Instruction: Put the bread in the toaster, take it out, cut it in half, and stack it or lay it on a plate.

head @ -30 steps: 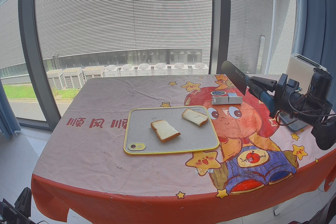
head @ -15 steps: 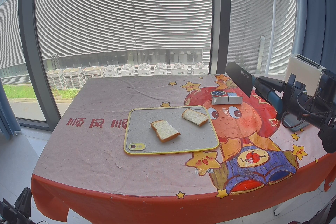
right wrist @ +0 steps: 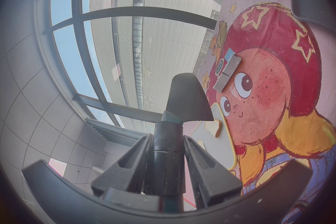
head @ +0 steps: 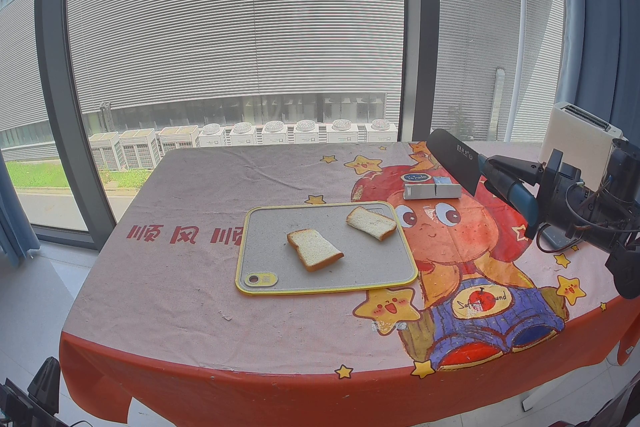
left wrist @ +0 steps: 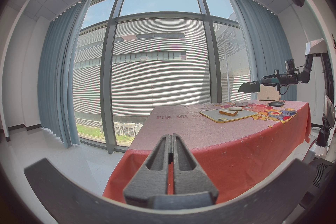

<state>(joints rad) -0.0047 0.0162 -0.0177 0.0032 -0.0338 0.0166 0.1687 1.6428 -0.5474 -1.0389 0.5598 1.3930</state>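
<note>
1. One cutting board (head: 373, 265) held two bits of bread, lying apart: the near piece (head: 315, 249) and the far piece (head: 371, 223).
2. The right gripper (right wrist: 168, 139) squeezed one knife (head: 455, 160) by its handle, up in the air.
3. One toaster (head: 580, 131) stood at the far right of the table (head: 200, 315).
4. The left gripper (left wrist: 170, 140) was pressed closed, holding nothing.

Table (head: 200, 308) under an orange cartoon cloth, cutting board (head: 360, 261) mid-table, grey block (head: 432, 190) past its far right corner, toaster (head: 577, 131) far right

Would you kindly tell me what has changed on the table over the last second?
The right end effector, shut on the knife, carried it slightly toward the robot's right, away from the cutting board. The nearer bread half, the farther bread half and the toaster stayed put.
</note>
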